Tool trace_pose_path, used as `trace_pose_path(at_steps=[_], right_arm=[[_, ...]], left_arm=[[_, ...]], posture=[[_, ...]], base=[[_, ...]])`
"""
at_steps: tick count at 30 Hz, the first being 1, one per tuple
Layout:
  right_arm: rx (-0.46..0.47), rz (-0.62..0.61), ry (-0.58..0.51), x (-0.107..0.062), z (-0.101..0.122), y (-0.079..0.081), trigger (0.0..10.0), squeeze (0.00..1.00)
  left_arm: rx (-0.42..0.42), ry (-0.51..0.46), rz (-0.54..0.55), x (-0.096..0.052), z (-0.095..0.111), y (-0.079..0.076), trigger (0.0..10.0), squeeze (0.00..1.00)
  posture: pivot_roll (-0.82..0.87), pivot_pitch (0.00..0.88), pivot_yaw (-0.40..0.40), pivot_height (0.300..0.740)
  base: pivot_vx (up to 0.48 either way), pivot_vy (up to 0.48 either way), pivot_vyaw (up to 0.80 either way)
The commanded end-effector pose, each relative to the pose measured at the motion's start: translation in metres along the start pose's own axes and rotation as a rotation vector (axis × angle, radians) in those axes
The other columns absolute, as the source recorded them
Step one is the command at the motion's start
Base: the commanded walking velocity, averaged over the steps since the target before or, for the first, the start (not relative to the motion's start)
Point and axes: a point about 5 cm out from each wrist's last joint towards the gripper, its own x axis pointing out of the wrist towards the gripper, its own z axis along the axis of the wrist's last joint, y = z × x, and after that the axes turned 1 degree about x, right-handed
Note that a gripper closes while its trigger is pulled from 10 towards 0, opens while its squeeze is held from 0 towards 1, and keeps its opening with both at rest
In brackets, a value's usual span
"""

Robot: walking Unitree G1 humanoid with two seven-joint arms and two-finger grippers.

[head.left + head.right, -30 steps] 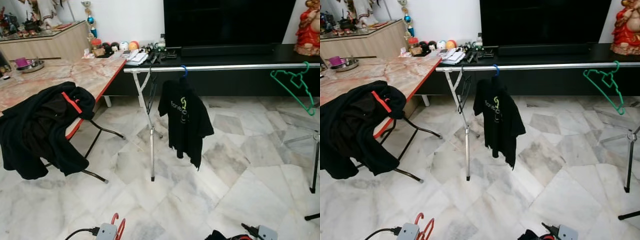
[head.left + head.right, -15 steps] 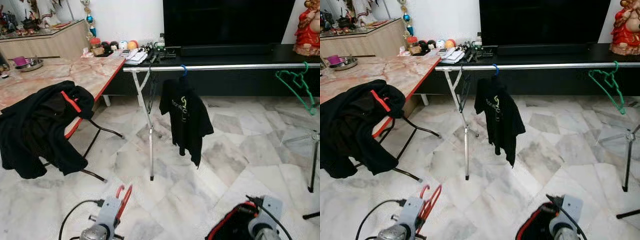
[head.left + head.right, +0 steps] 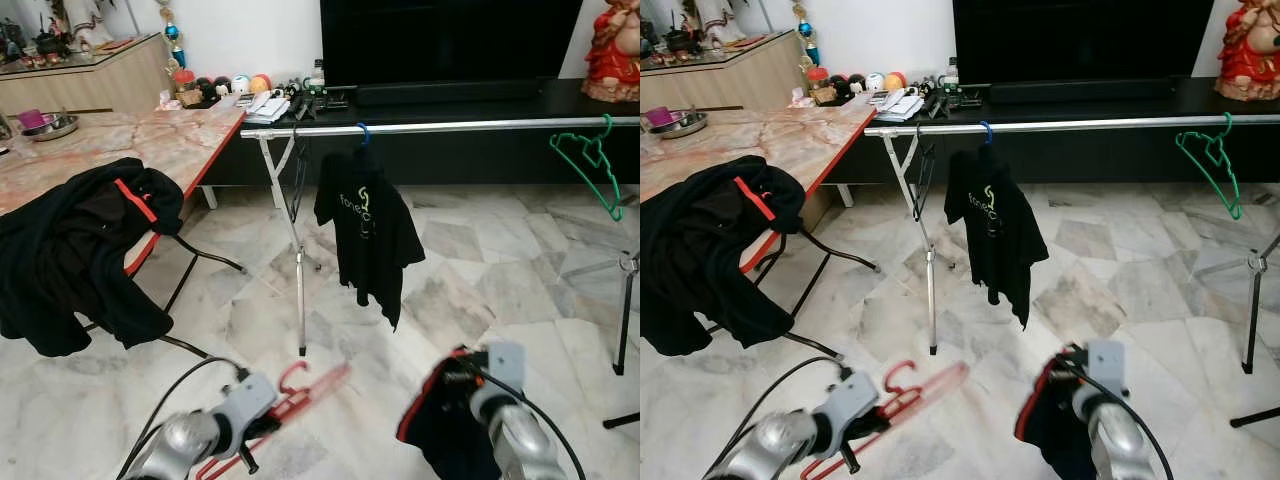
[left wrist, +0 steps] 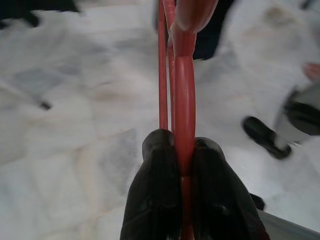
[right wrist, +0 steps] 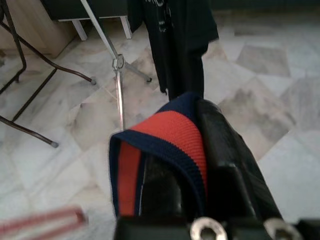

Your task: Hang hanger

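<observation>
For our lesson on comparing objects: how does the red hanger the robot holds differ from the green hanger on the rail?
The red hanger is gripped by the left end effector, low over the marble floor and lying tilted; the green hanger hangs by its hook from the silver rail. The red one looks blurred, the green one sharp. They differ in colour. Both are bare, with no garment on them.

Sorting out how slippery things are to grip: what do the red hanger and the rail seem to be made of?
The red hanger, shut in the left claw, looks like smooth glossy plastic, going by its rounded moulded bar and soft sheen. The rail looks like polished metal tube: silver with a bright highlight along it.
</observation>
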Motion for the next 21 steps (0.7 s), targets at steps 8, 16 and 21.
trace_pose_path(at_steps=[8,16,21], right_arm=[[-0.135,0.105,-0.015,0.02,0.029,0.023,10.0,0.0],[-0.201,0.137,0.053,0.02,0.022,0.027,10.0,0.0],[-0.208,0.141,0.038,0.021,0.027,0.027,10.0,0.0]], left_arm=[[0.008,0.054,-0.185,0.008,0.019,-0.002,10.0,0.0],[-0.06,-0.053,-0.062,0.013,0.046,0.012,10.0,0.0],[-0.05,-0.047,-0.062,0.015,0.047,0.011,10.0,0.0]], posture=[[0.02,0.04,0.094,0.74],[0.01,0.015,0.085,0.74],[0.0,0.001,0.085,0.74]], base=[[0.0,0.0,0.0],[0.0,0.0,0.0],[0.0,0.0,0.0]])
